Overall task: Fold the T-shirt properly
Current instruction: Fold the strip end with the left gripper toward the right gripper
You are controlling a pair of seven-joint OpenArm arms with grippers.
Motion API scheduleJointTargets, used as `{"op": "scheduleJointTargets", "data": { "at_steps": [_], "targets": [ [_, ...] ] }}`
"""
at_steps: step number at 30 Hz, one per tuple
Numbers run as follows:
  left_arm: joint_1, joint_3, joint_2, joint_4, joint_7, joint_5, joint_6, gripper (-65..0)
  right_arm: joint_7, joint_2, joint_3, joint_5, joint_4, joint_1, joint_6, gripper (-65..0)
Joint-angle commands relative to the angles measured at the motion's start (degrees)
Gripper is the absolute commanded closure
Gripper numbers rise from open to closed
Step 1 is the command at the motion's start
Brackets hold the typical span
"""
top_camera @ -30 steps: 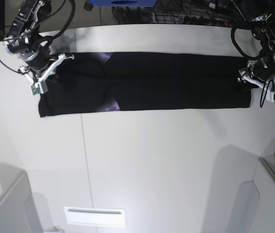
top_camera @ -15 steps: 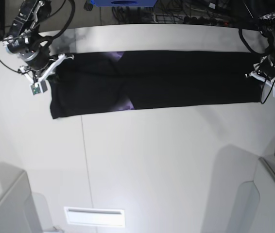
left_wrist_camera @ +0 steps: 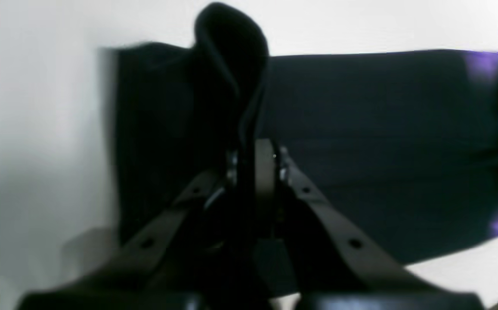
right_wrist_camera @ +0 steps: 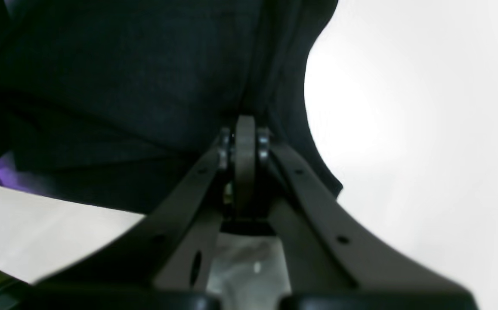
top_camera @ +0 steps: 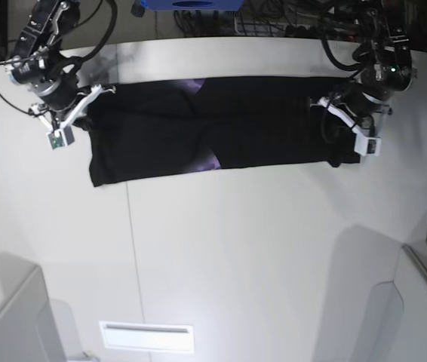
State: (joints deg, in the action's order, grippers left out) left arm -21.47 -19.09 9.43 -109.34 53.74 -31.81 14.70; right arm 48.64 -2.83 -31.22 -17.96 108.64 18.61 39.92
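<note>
Pinched shut on a raised fold of black cloth, the left gripper (left_wrist_camera: pixel 255 157) sits at the centre of its wrist view, with a loop of the T-shirt (top_camera: pixel 213 124) standing up above the closed jaws. In the base view that gripper (top_camera: pixel 342 124) is at the upper right of the frame, over the shirt's right end, which bunches under it. At upper left, the right gripper (top_camera: pixel 78 113) rests on the shirt's other end; its wrist view shows the jaws (right_wrist_camera: pixel 243 142) pressed together on the cloth's edge. Between the two, the shirt lies as a long dark band across the upper part of the white table (top_camera: pixel 236 249), with small purple patches showing near its middle.
</note>
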Motion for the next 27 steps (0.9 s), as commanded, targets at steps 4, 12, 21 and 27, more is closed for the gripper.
{"op": "scheduleJointTargets", "data": {
  "at_steps": [4, 12, 21, 27],
  "targets": [
    [1.9, 5.7, -1.8, -0.9, -0.9, -0.8, -4.4, 0.0, -1.2, 0.6, -0.1, -0.9, 1.0, -0.3, 0.1, 0.0],
    [5.5, 15.1, -3.5, -0.7, -0.9, -0.8, -10.3, 0.0, -1.2, 0.6, -0.1, -0.9, 1.0, -0.3, 0.1, 0.0],
    [6.7, 20.8, -4.0, 0.5, -1.1, -1.1, -14.1, 0.0, -1.2, 0.6, -0.2, -0.9, 1.0, -0.3, 0.1, 0.0],
    [6.7, 21.2, -4.1, 2.6, -1.2, -1.1, -14.1, 0.0, -1.2, 0.7, -0.2, -0.9, 1.0, -0.3, 0.1, 0.0]
  ]
}}
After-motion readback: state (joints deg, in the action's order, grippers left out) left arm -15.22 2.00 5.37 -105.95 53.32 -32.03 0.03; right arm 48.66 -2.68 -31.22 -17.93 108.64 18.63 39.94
